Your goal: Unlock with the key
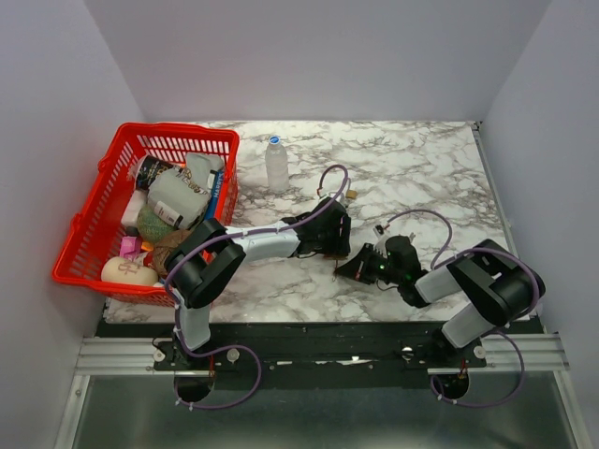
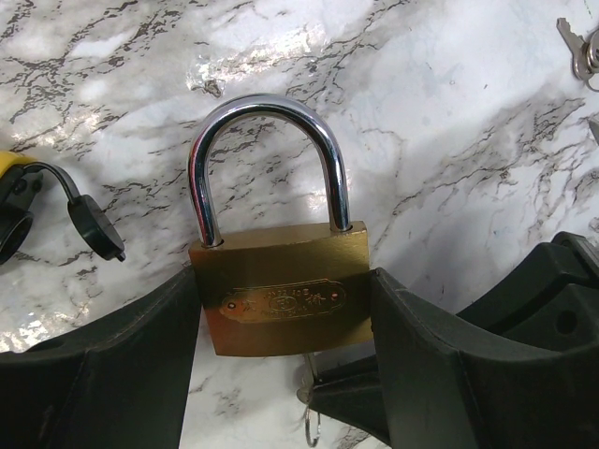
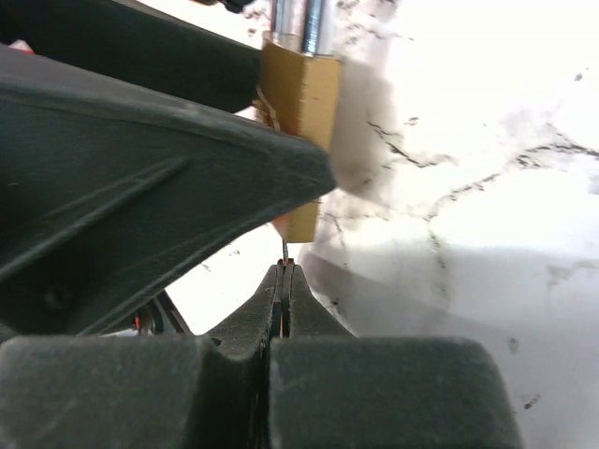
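A brass padlock (image 2: 284, 301) with a closed steel shackle (image 2: 267, 159) lies on the marble table. My left gripper (image 2: 281, 323) is shut on the padlock body, one finger on each side. The key (image 2: 315, 382) sticks into the bottom of the padlock, its ring hanging below. My right gripper (image 3: 284, 273) is shut on the key (image 3: 283, 247), just below the padlock (image 3: 299, 103). In the top view the left gripper (image 1: 328, 229) and right gripper (image 1: 351, 267) meet at the table's middle; the padlock is hidden there.
A red basket (image 1: 89, 229) full of items stands at the left. A clear bottle (image 1: 277, 164) stands behind the grippers. Spare keys (image 2: 580, 51) lie at the far right of the left wrist view, and a yellow and black object (image 2: 28, 201) lies at its left.
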{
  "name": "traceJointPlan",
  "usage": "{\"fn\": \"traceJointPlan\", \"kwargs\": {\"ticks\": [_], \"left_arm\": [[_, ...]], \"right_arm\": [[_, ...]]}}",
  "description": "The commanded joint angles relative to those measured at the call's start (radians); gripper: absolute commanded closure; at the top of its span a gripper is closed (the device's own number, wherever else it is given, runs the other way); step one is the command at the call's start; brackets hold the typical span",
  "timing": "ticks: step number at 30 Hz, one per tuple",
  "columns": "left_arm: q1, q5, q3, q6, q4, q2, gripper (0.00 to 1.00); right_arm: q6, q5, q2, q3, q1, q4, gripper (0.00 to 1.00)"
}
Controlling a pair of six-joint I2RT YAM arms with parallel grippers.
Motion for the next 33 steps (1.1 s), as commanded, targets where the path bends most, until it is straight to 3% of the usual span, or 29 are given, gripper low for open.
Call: {"fn": "traceJointPlan", "kwargs": {"ticks": [1,33], "left_arm": [[0.006,0.016,0.029,0.007,-0.019,0.01,1.0],[0.006,0.022,0.017,0.01,-0.011,0.008,1.0]], "right_arm": [[0.012,-0.01,0.036,-0.003,0.004,0.066,0.99],[-0.014,0.021,0.059,0.036,0.004,0.038,0.99]]}}
